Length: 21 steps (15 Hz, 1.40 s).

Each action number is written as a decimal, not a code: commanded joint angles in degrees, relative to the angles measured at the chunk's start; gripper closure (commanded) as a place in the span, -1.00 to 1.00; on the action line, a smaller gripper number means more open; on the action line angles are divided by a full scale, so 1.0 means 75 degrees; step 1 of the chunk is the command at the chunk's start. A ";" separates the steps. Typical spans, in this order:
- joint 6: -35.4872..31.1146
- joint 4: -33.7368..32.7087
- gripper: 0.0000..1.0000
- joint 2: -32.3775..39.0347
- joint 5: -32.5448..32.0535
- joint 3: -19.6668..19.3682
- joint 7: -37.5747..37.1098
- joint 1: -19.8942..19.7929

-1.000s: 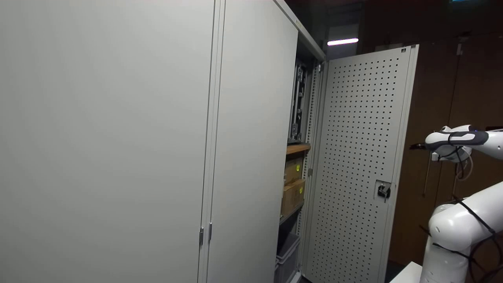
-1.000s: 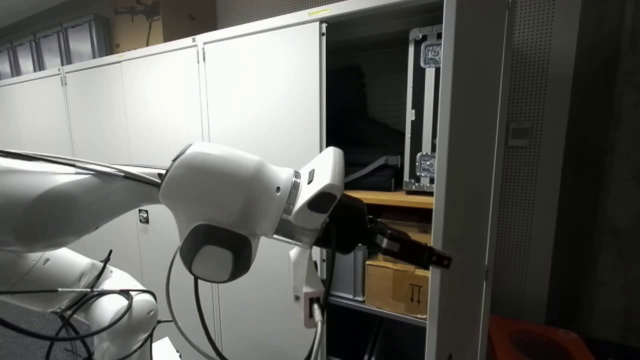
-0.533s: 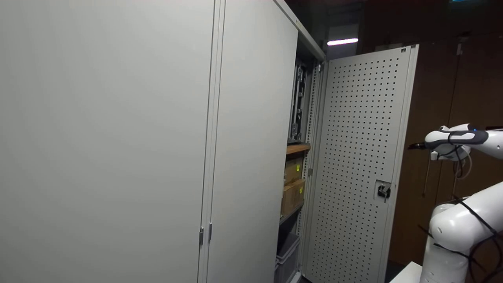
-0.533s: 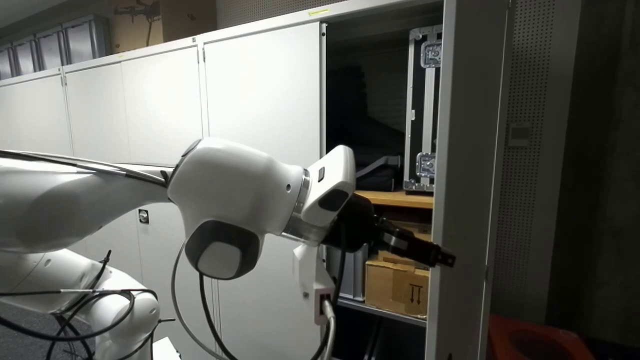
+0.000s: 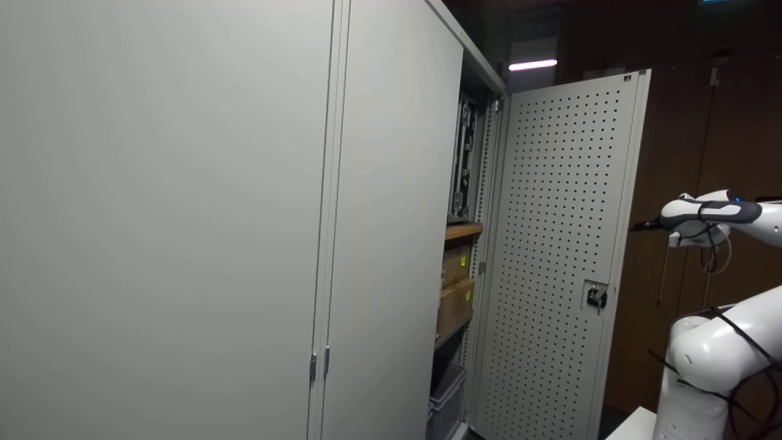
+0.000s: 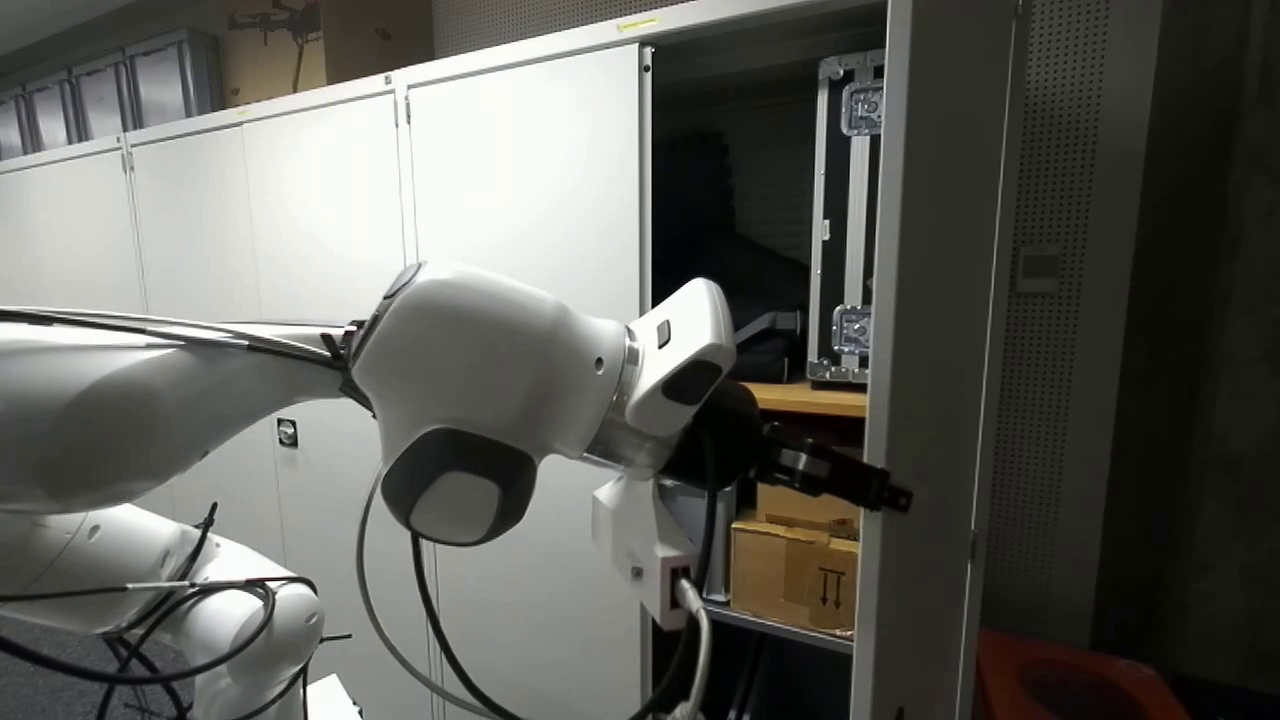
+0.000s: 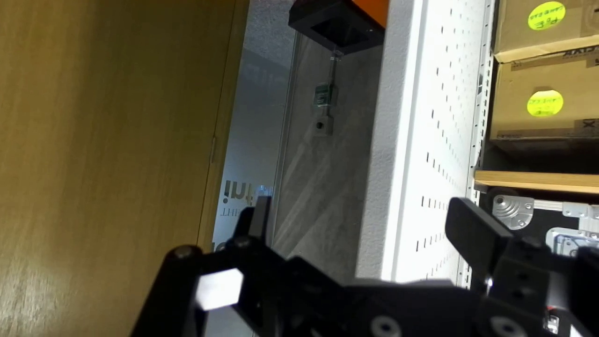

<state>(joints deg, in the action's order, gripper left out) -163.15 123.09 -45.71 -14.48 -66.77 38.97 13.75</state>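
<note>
My black gripper [image 7: 361, 203] is open, its fingers [image 7: 472, 234] spread wide with nothing held between them. A grey cabinet door [image 5: 565, 244], swung outward and perforated on its inner face, is the nearest thing to it. Between the fingers in the wrist view runs the door's long edge [image 7: 390, 154]; contact cannot be made out. In an exterior view the gripper [image 6: 890, 495] overlaps the front of the door [image 6: 935, 300]. A latch [image 5: 597, 297] sits on the door's inner face, lower than the gripper [image 5: 641, 227] in that view.
Inside the cabinet are cardboard boxes [image 6: 795, 575], a wooden shelf [image 6: 810, 398] and a black flight case [image 6: 840, 220]. Flat cabinet fronts [image 6: 525, 200] stand alongside. An orange-red object [image 6: 1080, 680] lies low beyond the door. Wooden panelling [image 7: 117, 117] fills the wrist view's left. Cables [image 6: 415, 640] hang below the wrist.
The wrist and gripper have shifted rightward and slightly up in an exterior view where the arm is close, farther over the door's front. The door has not moved; the jaws stay wide.
</note>
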 commanded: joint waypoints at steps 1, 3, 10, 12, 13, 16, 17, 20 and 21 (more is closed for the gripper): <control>0.0326 -0.0426 -1.00 -0.0205 0.0237 -0.0135 0.0474 0.0467; 0.0326 -0.0484 -1.00 -0.0212 0.0237 -0.0173 0.0502 0.0580; 0.0366 -0.0635 -1.00 -0.0242 0.0239 -0.0305 0.0535 0.0876; 0.0384 -0.0676 -1.00 -0.0262 0.0237 -0.0347 0.0546 0.0940; 0.0389 -0.0690 -1.00 -0.0267 0.0234 -0.0363 0.0548 0.0966; 0.0439 -0.0755 -1.00 -0.0301 0.0233 -0.0397 0.0577 0.1046; 0.0472 -0.0782 -1.00 -0.0324 0.0238 -0.0400 0.0594 0.1085; 0.0533 -0.0853 -1.00 -0.0313 0.0250 -0.0394 0.0600 0.1167; 0.0549 -0.0874 -1.00 -0.0314 0.0251 -0.0392 0.0606 0.1198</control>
<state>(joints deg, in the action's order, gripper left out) -161.56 119.23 -46.65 -14.44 -69.40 40.21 20.29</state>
